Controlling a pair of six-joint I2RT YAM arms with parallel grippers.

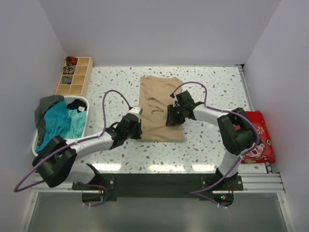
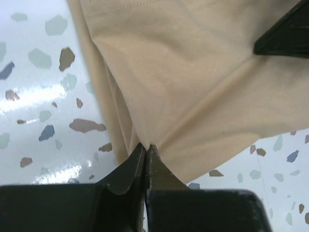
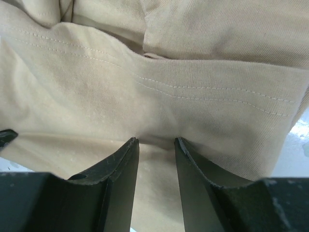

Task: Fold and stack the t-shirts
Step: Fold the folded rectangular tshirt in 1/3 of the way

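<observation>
A sandy-beige t-shirt [image 1: 157,96] lies partly folded in the middle of the table. My left gripper [image 1: 139,128] is at its near left edge. In the left wrist view this gripper [image 2: 146,146] is shut on a pinch of the beige cloth [image 2: 193,72], with creases running out from the tips. My right gripper [image 1: 172,116] is over the shirt's right side. In the right wrist view its jaws [image 3: 157,140] stand apart, tips pressed against the beige cloth [image 3: 145,96] just below a stitched hem. A teal t-shirt [image 1: 60,121] and a dark grey-green one [image 1: 46,108] lie in the basket.
A white plastic basket [image 1: 83,101] stands at the table's left edge. Behind it is a wooden compartment tray [image 1: 75,75] at the back left. A red patterned cloth [image 1: 256,135] lies on the table's right edge. White walls close in the table on three sides.
</observation>
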